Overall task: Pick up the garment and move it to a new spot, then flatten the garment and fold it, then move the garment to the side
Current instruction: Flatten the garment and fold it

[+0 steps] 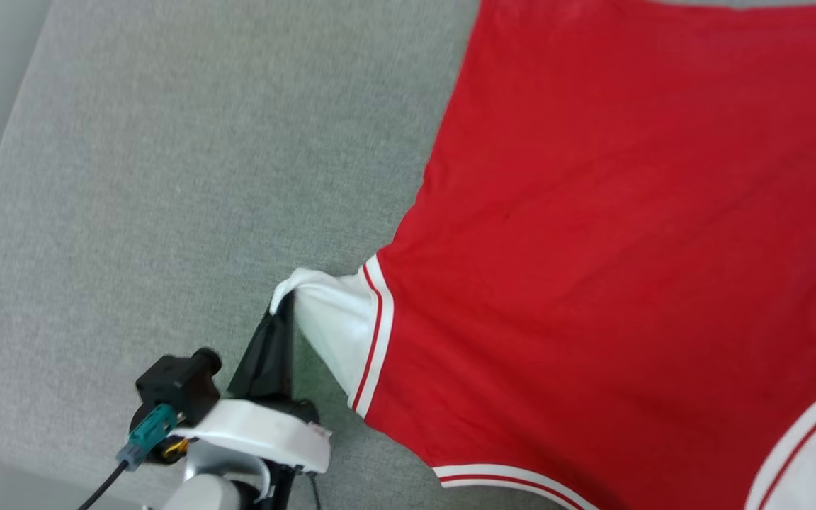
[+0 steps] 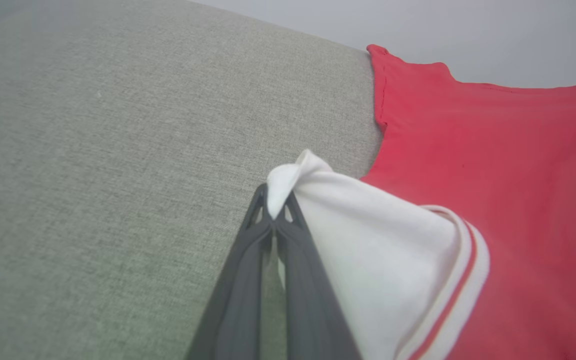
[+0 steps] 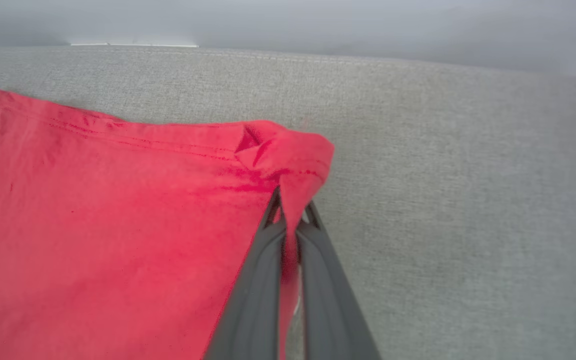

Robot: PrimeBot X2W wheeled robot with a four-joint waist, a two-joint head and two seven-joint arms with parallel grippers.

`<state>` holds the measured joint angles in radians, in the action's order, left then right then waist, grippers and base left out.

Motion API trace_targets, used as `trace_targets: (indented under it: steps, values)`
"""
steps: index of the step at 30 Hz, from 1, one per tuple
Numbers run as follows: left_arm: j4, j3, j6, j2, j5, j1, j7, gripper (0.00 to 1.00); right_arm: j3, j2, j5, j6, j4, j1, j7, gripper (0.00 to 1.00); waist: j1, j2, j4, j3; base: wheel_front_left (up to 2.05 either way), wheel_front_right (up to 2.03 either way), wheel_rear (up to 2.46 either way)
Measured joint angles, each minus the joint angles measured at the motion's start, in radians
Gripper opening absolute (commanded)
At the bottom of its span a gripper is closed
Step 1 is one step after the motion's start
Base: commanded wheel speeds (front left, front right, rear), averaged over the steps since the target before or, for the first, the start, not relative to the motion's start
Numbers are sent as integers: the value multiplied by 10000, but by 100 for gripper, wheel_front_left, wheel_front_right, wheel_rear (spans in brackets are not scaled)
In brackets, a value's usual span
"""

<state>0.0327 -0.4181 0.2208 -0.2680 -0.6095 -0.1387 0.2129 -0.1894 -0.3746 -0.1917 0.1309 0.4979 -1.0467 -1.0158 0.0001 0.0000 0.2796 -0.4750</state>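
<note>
A grey woven counter (image 1: 167,177) stretched beneath a pale wall (image 2: 468,30), its cloth bare on the robot's left. The garment (image 1: 592,248) lay spread flat over the counter's right part, its far hem near the back edge. The left pincer (image 1: 282,312) was clenched on the tip of a white sleeve (image 1: 330,319), which was drawn into a peak. The right pincer (image 3: 292,215) was clenched on a bunched red hem corner (image 3: 288,150). Open grey surface lay beyond that corner.
</note>
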Motion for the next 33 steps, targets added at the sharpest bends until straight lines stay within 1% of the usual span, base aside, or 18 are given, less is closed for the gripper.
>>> trace_targets:
  steps: [2, 4, 6, 9, 13, 16, 19, 21, 25, 26, 27, 28, 31, 33]
  values:
    - [-75, 144, 98, -163, -58, 204, -86, 0, 439, -314, -261, 0, -301, 406, 75, 0, 0, 0, -168, 386, 0, 0, 0]
    - [-111, 293, 213, -328, -150, 471, -180, 0, 955, -642, -610, 0, -727, 1103, 150, 0, -1, 0, -371, 793, 0, 0, 0]
    - [-127, 477, 318, -506, -299, 768, -278, 0, 1501, -1101, -757, 2, -1049, 1957, 205, 0, -1, 0, -615, 1211, 0, 0, 0]
    - [-61, 667, 451, -782, -451, 1195, -502, 0, 1664, -1453, -1346, 0, -1469, 3289, 221, 0, -1, 0, -1041, 1838, 0, 0, 0]
    - [-12, 836, 685, -1164, -548, 1722, -867, 0, 1674, -1641, -1856, 2, -2117, 5274, 257, 0, -3, 0, -1727, 2603, 0, 0, 0]
    - [27, 840, 796, -1388, -627, 2018, -1235, 0, 1607, -1649, -2065, 2, -2552, 6887, 343, 0, -3, 0, -2252, 3135, 0, 0, 0]
    - [-21, 800, 857, -1463, -773, 2406, -1523, 0, 1440, -1509, -2186, 2, -2897, 8518, 472, 0, -4, 0, -2731, 3647, 0, 0, 0]
    - [-61, 780, 874, -1547, -846, 2592, -1634, 0, 1206, -1266, -2320, 2, -3030, 9547, 520, 0, -4, 0, -2997, 3955, 0, 0, 0]
    - [-130, 813, 974, -1638, -997, 2991, -1810, 0, 706, -483, -2592, 2, -3310, 11348, 560, 0, -4, 0, -3425, 4495, 0, 0, 0]
    - [-142, 813, 982, -1645, -1011, 3076, -1837, 0, 600, -322, -2591, 2, -3381, 11681, 639, 4, -4, 0, -3507, 4607, 0, 0, 0]
    - [-130, 821, 993, -1659, -1035, 3125, -1841, 0, 522, -196, -2604, 2, -3457, 11962, 686, 33, -5, 0, -3598, 4693, 0, 0, 0]
    - [-127, 819, 993, -1674, -1066, 3144, -1887, 0, 380, -23, -2704, 2, -3496, 12149, 767, 100, -5, 0, -3679, 4759, 0, 0, 0]
    - [-67, 823, 1028, -1735, -1080, 3146, -2011, 0, 151, 376, -2823, 0, -3743, 12357, 1413, 100, -5, 0, -3839, 4878, 0, 0, 0]
    - [-31, 826, 1055, -1785, -1083, 3149, -2067, 0, 121, 453, -2855, 0, -3988, 12299, 2130, 100, -4, 0, -3888, 4875, 0, 0, 0]
